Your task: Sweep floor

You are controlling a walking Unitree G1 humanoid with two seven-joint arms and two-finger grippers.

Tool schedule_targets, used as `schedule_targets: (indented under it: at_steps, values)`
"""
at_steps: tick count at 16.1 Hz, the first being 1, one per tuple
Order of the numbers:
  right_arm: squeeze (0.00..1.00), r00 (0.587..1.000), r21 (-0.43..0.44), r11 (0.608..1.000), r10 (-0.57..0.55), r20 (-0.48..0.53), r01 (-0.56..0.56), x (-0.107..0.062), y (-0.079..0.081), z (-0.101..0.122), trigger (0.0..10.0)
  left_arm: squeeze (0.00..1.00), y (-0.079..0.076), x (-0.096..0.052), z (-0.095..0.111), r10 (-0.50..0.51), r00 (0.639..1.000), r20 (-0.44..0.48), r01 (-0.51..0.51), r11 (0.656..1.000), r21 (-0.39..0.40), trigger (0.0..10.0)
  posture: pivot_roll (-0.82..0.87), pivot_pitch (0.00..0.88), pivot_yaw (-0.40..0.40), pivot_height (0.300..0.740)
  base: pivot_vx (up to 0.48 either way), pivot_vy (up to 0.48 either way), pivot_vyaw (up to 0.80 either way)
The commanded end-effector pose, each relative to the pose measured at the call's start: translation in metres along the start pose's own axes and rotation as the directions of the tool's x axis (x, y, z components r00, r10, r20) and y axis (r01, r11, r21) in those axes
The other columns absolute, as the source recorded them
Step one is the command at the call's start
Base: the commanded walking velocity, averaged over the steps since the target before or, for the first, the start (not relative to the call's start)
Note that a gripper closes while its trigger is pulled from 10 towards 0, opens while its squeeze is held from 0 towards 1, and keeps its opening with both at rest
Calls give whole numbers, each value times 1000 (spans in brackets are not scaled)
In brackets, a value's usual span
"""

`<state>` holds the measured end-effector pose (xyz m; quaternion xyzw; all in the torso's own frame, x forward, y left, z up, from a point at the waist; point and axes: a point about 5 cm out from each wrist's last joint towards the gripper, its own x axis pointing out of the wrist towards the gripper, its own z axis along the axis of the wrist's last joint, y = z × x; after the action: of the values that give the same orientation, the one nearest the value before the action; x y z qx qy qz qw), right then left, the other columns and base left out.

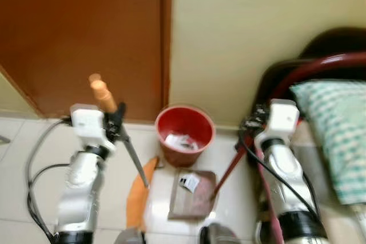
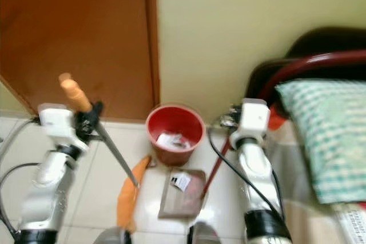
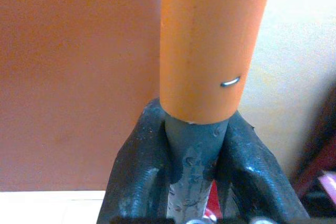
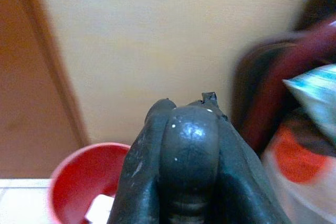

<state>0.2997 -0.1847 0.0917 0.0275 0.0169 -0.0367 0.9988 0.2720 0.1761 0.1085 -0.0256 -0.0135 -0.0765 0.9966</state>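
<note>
Left gripper: we clamp the broom handle, smooth orange cap over grey shaft.
Broom: slants down-right to orange bristles on glossy tile.
Right gripper: we grip the dark-red dustpan handle.
Dustpan: flat, before the round red bucket.

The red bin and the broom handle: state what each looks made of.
Red bin: probably moulded plastic, judging by its even red colour, thin rolled rim and soft sheen; paper scraps lie inside.
Broom handle: a grey shaft with wet-looking glints, likely metal or painted metal, though blur leaves that open. Its orange grip looks like smooth matte plastic sleeved over the shaft. The left gripper has its jaws clamped on the shaft.
</note>
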Motion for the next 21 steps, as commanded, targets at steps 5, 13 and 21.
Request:
schedule_targets:
  at_steps: [5,13,21]
  values:
    - [0,999,15,1000,22,39,-23,3,4,11,10000,0,5,-1,-5,32,999,-18,-32,999,-5,10000,-20,96,-60,740,0,0,0]
    - [0,972,155,964,194,134,-214,10,20,59,10000,0,53,-12,-17,305,951,-58,-291,940,181,10000,-32,103,-54,740,0,0,0]
    - [0,904,276,866,364,224,-417,14,56,109,10000,0,53,-11,-25,328,942,-66,-311,931,189,10000,-32,102,-56,740,0,0,0]
